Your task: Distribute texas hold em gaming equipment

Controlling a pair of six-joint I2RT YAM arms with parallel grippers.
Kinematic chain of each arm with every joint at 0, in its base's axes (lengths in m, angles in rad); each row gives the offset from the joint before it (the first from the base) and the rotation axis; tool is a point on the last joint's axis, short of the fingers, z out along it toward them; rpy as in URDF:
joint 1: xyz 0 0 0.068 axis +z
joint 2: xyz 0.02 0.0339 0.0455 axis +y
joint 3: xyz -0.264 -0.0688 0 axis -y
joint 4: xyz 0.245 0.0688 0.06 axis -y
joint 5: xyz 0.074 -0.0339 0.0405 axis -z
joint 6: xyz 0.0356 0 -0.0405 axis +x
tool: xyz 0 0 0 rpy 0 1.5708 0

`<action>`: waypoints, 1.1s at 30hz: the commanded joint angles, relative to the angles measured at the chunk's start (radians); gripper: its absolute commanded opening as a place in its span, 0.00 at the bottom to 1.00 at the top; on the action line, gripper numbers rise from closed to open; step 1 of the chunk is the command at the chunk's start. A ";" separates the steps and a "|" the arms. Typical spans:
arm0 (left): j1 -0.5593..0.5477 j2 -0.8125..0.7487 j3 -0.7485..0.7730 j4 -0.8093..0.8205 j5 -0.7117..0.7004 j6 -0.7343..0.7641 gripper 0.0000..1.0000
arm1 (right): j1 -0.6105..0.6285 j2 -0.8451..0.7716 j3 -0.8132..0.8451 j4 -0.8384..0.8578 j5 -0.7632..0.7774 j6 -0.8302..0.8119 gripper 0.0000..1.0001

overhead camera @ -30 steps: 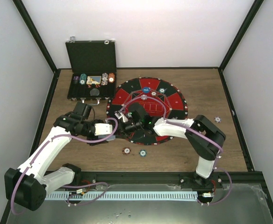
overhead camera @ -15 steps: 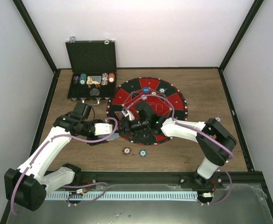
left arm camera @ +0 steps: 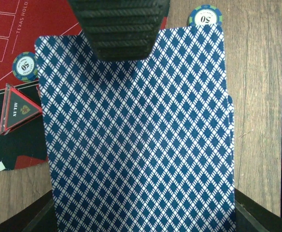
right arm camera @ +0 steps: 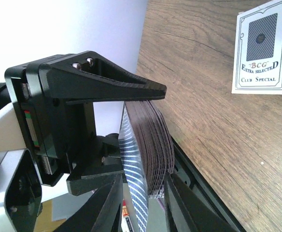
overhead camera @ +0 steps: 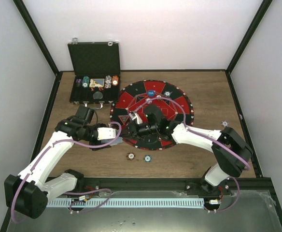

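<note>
My left gripper (overhead camera: 113,138) is shut on a deck of blue-diamond-backed playing cards (left arm camera: 136,135), gripping its long edges, near the mat's left rim. My right gripper (overhead camera: 131,127) reaches in from the right, jaws open on either side of the deck's end (right arm camera: 146,159). One ribbed finger (left arm camera: 119,29) lies over the top card. A brown-red chip (overhead camera: 130,156) and a teal chip (overhead camera: 147,158) lie on the wood in front of the mat. A blue button (overhead camera: 151,93) and chips (overhead camera: 167,93) sit on the mat's far side.
The round red-and-black mat (overhead camera: 179,104) fills the table's middle and carries a red "ALL IN" triangle (left arm camera: 18,108). The open black case (overhead camera: 95,60) with chip stacks stands at the back left. One chip (overhead camera: 224,123) lies at the right. A white printed card (right arm camera: 261,48) box lies on the wood.
The right arm's elbow has swung out to the right while its gripper stayed at the deck. The left arm and the deck have not moved.
</note>
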 commanded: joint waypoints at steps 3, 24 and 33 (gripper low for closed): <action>-0.003 -0.012 0.002 0.012 0.014 0.000 0.10 | 0.017 0.002 -0.007 0.050 -0.018 0.021 0.26; -0.003 0.015 0.000 -0.018 -0.031 -0.003 0.11 | -0.101 -0.068 -0.135 0.147 -0.114 0.035 0.01; 0.000 0.025 -0.022 -0.018 -0.087 -0.017 0.08 | -0.310 -0.054 -0.087 -0.011 -0.175 -0.107 0.01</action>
